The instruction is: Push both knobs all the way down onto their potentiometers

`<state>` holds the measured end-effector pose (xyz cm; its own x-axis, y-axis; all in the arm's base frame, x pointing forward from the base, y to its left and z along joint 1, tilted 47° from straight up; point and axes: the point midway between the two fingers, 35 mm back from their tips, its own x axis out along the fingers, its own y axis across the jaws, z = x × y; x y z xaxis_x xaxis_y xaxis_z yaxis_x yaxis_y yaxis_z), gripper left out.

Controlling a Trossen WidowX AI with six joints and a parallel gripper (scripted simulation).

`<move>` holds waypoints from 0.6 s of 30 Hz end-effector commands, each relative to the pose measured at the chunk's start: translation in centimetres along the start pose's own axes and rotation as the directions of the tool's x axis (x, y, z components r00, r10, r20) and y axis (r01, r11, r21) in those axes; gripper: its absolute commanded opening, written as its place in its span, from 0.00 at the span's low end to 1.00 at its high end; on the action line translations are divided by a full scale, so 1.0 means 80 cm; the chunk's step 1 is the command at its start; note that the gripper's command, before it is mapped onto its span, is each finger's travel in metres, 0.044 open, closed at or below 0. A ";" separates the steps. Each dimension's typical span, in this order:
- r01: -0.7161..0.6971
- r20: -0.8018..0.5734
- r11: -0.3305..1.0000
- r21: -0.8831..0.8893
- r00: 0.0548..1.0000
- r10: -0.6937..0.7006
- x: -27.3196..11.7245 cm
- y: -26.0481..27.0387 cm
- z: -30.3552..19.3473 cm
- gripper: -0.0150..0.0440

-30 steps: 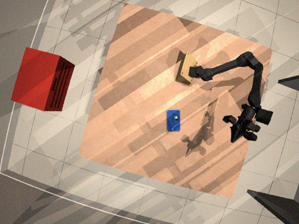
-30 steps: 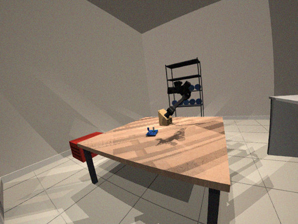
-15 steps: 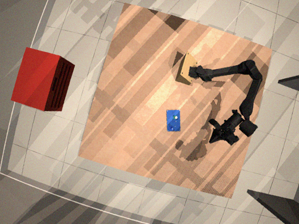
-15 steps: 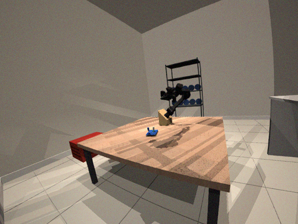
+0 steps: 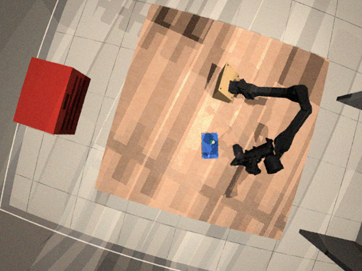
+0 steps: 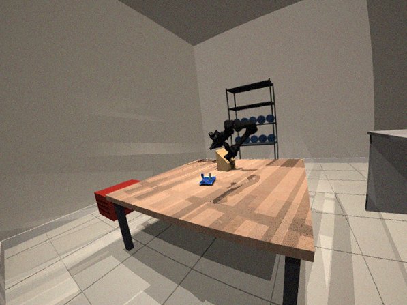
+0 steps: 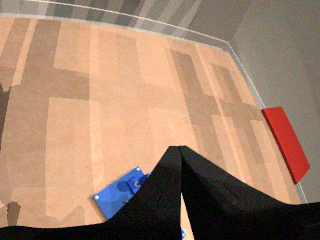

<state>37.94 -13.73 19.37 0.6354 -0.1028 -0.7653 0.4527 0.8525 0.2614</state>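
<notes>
Fingers (image 5: 234,156) (image 6: 210,140) are pinched shut with nothing in them, up off the table (image 5: 149,117) (image 6: 213,206) (image 7: 120,115). Looks like the approach step: next, line up over one knob and press straight down. One blue circuit board (image 5: 210,150) (image 6: 207,181) (image 7: 112,198) lies out in front of the one arm (image 5: 272,92) (image 6: 246,127), two upright parts on it, probably the knobs, though it's pretty small to tell.

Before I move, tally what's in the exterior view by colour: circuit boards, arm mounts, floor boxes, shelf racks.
Blue circuit board: 1
Tan arm mount: 1
Red floor box: 1
Black shelf rack: 1
Total: 4
</notes>
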 end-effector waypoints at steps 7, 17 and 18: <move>-0.111 -0.280 0.991 -0.069 0.956 0.087 0.052 -0.017 -0.056 0.25; -0.294 -0.531 0.955 -0.022 0.813 0.238 0.088 -0.032 -0.122 0.25; -0.314 -0.550 0.949 -0.010 0.795 0.257 0.091 -0.033 -0.128 0.25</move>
<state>35.28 -11.80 8.05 0.3085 0.3543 -0.8828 0.2471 0.8663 0.4340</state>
